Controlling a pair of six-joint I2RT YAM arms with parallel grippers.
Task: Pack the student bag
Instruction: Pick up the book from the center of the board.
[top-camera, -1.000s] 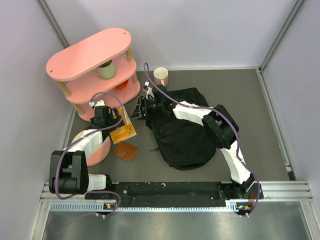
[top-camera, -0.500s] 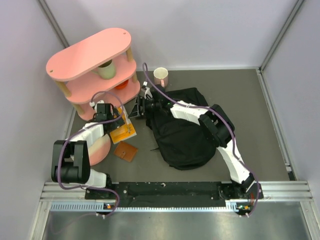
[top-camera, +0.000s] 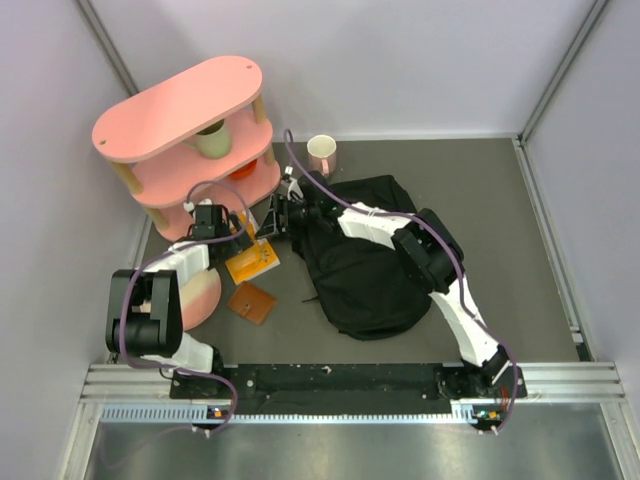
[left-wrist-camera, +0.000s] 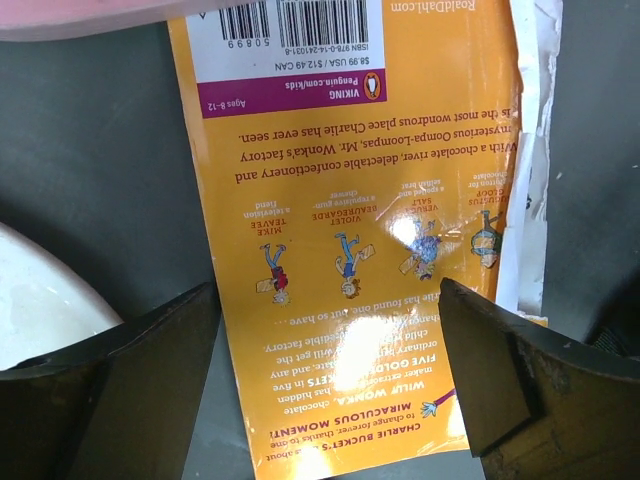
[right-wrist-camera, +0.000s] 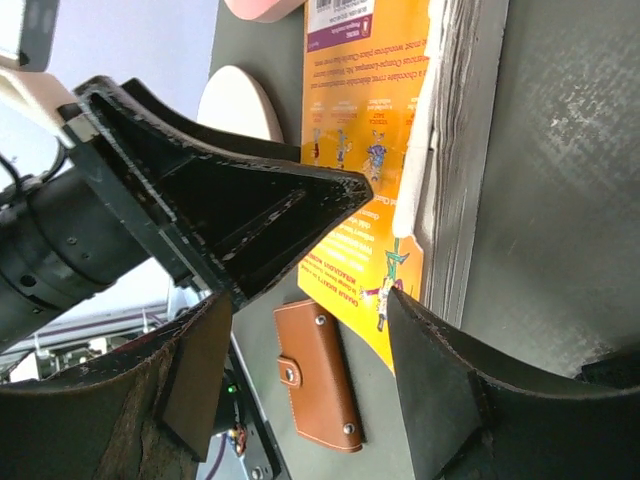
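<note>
The black student bag (top-camera: 370, 262) lies floppy in the middle of the table. An orange paperback (top-camera: 251, 263) lies flat, back cover up, just left of it. It also shows in the left wrist view (left-wrist-camera: 350, 200) and in the right wrist view (right-wrist-camera: 365, 150). My left gripper (top-camera: 233, 240) is open, its jaws straddling the book's near end (left-wrist-camera: 325, 400) without touching it. My right gripper (top-camera: 274, 218) is open and empty at the book's page edge, beside the bag's left side. In its wrist view (right-wrist-camera: 310, 390) it looks past the left gripper's fingers (right-wrist-camera: 230, 210).
A brown leather wallet (top-camera: 252, 302) lies in front of the book and shows in the right wrist view (right-wrist-camera: 320, 375). A pink three-tier shelf (top-camera: 185, 130) holds a green cup (top-camera: 212, 140). A pink mug (top-camera: 322, 152) stands behind the bag. A pale round dish (top-camera: 195, 292) lies at the left.
My left gripper has moved down over the orange book. My right gripper has edged left towards the book's edge. The bag has not moved.
</note>
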